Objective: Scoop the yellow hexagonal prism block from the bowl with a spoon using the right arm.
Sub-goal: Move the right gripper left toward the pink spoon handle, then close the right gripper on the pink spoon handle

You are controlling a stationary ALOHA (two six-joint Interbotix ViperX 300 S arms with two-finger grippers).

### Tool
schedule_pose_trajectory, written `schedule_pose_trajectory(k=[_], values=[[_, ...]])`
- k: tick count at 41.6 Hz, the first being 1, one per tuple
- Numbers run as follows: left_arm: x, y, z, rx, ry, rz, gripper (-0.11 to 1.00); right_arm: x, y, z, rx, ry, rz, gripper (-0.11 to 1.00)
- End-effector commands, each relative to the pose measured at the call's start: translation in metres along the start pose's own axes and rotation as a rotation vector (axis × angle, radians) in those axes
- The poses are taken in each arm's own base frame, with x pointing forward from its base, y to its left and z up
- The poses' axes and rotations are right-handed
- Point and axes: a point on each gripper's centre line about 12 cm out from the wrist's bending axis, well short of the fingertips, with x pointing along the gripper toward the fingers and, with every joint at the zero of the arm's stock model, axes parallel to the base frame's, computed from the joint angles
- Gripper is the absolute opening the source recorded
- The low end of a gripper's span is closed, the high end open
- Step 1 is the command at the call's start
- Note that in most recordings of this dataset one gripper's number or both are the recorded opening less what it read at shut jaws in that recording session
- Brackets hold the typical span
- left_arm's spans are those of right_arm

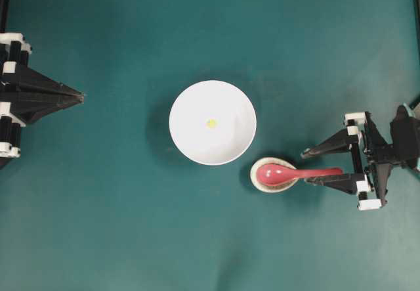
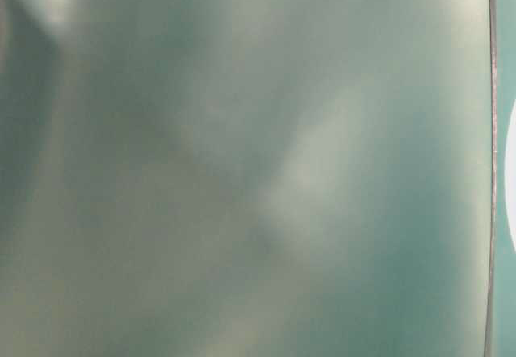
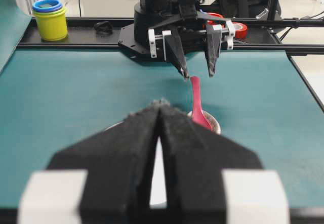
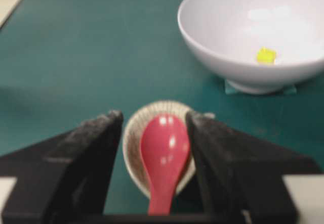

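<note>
The white bowl [image 1: 190, 107] stands mid-table with the tiny yellow block [image 1: 211, 123] at its bottom. The red-pink spoon [image 1: 275, 174] lies with its scoop on a small speckled beige rest [image 1: 262, 187], its handle pointing right. My right gripper [image 1: 307, 167] is open, with its fingers on either side of the handle. In the right wrist view the gripper [image 4: 154, 115] flanks the spoon [image 4: 164, 153] and the rest [image 4: 132, 133]. The bowl [image 4: 202, 37] and the block [image 4: 266, 55] lie beyond. My left gripper [image 1: 82, 96] is shut and empty at the far left.
The left wrist view shows the shut left gripper [image 3: 159, 105], the spoon [image 3: 197, 107] and the right gripper [image 3: 197, 75] beyond it. Stacked yellow and blue cups [image 3: 49, 19] stand off the table's far edge. The table-level view is a blur.
</note>
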Motion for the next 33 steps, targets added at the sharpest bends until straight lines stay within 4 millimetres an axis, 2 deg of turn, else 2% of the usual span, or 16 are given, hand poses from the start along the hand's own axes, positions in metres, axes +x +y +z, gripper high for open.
schedule_pose_trajectory(k=[1,16,33], values=[[0.003,0.001,0.009,0.006,-0.025,0.003,0.0,0.0,0.002,-0.005,-0.006,-0.015,-0.02,0.59],[0.003,0.001,0.01,0.006,-0.035,0.004,0.0,0.0,0.006,-0.039,0.003,0.084,-0.073,0.59],[0.003,0.002,0.01,0.006,-0.034,0.009,0.0,0.0,0.007,-0.045,0.004,0.124,-0.068,0.59]])
